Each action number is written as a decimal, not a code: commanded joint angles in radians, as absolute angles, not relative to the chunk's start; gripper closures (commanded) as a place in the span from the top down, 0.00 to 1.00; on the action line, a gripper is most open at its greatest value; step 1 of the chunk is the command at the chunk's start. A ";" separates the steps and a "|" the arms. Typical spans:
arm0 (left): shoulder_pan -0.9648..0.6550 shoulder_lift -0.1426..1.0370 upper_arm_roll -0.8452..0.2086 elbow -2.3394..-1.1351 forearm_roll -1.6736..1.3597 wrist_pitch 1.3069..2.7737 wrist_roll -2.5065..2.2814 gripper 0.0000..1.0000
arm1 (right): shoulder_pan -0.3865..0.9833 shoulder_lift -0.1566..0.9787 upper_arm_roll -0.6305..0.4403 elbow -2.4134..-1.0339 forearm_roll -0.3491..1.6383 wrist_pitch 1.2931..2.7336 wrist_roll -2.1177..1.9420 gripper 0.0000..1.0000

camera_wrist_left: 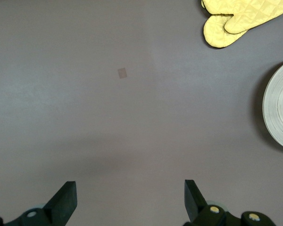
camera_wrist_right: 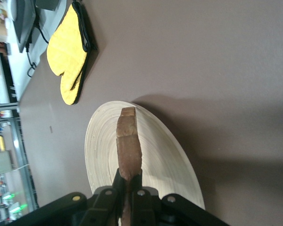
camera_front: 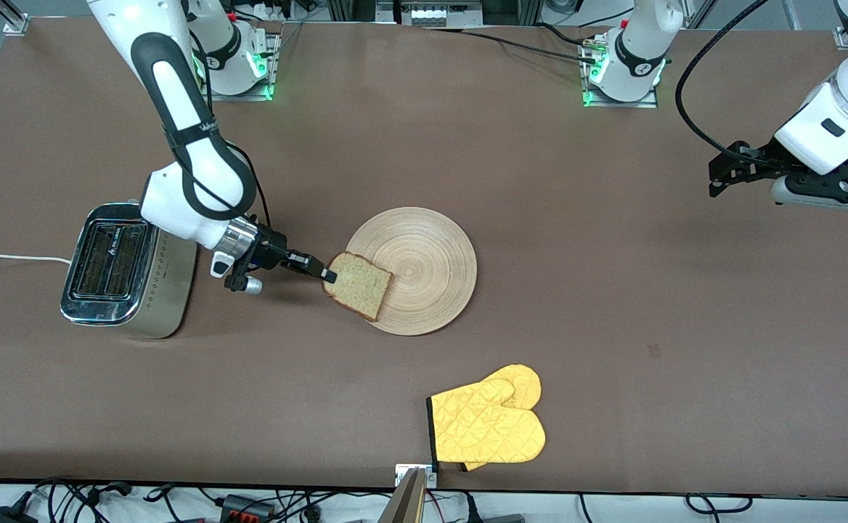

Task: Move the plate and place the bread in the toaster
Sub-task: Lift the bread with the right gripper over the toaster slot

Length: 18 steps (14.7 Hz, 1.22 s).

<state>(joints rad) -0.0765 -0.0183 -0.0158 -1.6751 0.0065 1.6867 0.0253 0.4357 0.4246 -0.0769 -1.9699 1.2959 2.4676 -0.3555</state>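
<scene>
The round light-wood plate (camera_front: pixel 418 270) lies in the middle of the table; it also shows in the right wrist view (camera_wrist_right: pixel 155 155) and at the edge of the left wrist view (camera_wrist_left: pixel 280 110). My right gripper (camera_front: pixel 327 274) is shut on the crust edge of the bread (camera_front: pixel 359 285), holding the slice over the plate's rim on the toaster side; the right wrist view shows the bread (camera_wrist_right: pixel 129 143) edge-on between the fingers. The toaster (camera_front: pixel 123 270) stands toward the right arm's end, both slots empty. My left gripper (camera_wrist_left: pixel 130 200) is open and empty, waiting above the left arm's end of the table.
A yellow oven mitt (camera_front: pixel 489 427) lies near the table's front edge, nearer the front camera than the plate; it also shows in the left wrist view (camera_wrist_left: pixel 236 21) and the right wrist view (camera_wrist_right: pixel 68 59). The toaster's white cord (camera_front: pixel 3 257) runs off the table's end.
</scene>
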 commanded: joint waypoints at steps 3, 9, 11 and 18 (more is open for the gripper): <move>-0.071 -0.008 -0.020 -1.646 0.011 1.661 0.031 1.00 | 0.414 0.407 -0.121 -1.804 0.946 2.265 -0.044 0.00; -0.072 -0.006 -0.021 -1.641 0.011 1.658 0.028 1.00 | 0.240 0.423 -0.212 -1.418 0.628 1.585 0.100 0.00; -0.072 -0.006 -0.021 -1.641 0.011 1.658 0.028 1.00 | 0.190 0.425 -0.212 -1.326 0.511 1.453 0.094 0.00; -0.072 -0.006 -0.021 -1.641 0.011 1.658 0.026 1.00 | 0.170 0.428 -0.212 -1.195 0.022 1.331 -0.054 0.00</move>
